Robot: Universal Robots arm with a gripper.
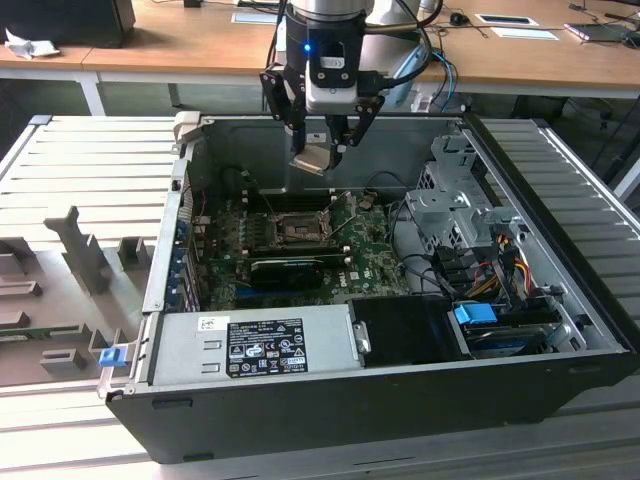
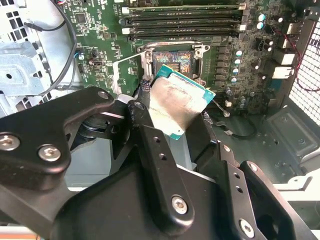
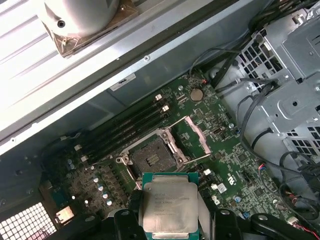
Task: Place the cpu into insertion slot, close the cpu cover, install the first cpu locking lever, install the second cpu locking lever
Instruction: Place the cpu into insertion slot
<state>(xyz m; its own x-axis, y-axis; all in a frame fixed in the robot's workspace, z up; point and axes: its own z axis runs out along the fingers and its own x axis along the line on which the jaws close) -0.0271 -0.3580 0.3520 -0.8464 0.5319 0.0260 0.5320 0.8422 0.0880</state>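
Exterior view: the gripper point(image 1: 322, 148) hangs over the open computer case point(image 1: 380, 400), above the rear part of the green motherboard point(image 1: 375, 250).
Pincer: clamped on the cpu point(image 1: 312, 160), with a finger on each of two opposite edges; the chip is tilted, not level.
Cpu position: in the air, touching nothing but the fingers; in the first wrist view the cpu point(image 3: 170, 205) sits just short of the insertion slot point(image 3: 150, 156), not over it.
Insertion slot: empty, its dark contact field bare inside the metal rim.
Cpu cover: swung up and open beside the slot point(image 3: 199, 134), with the board visible through its window.
Locking levers: too thin to trace; with the cover up, I judge both to be unlatched.
Progress: the chip is in the grasp and close to the socket, so the first step is under way. I judge that seating the chip, closing the cover and fastening both levers all remain.
Case contents: motherboard; memory sticks point(image 2: 185, 20) beside the slot; a long black card point(image 1: 285, 268); a power supply point(image 1: 250, 345) along the near wall; a drive cage point(image 1: 450, 200) with cables on the exterior view's right.
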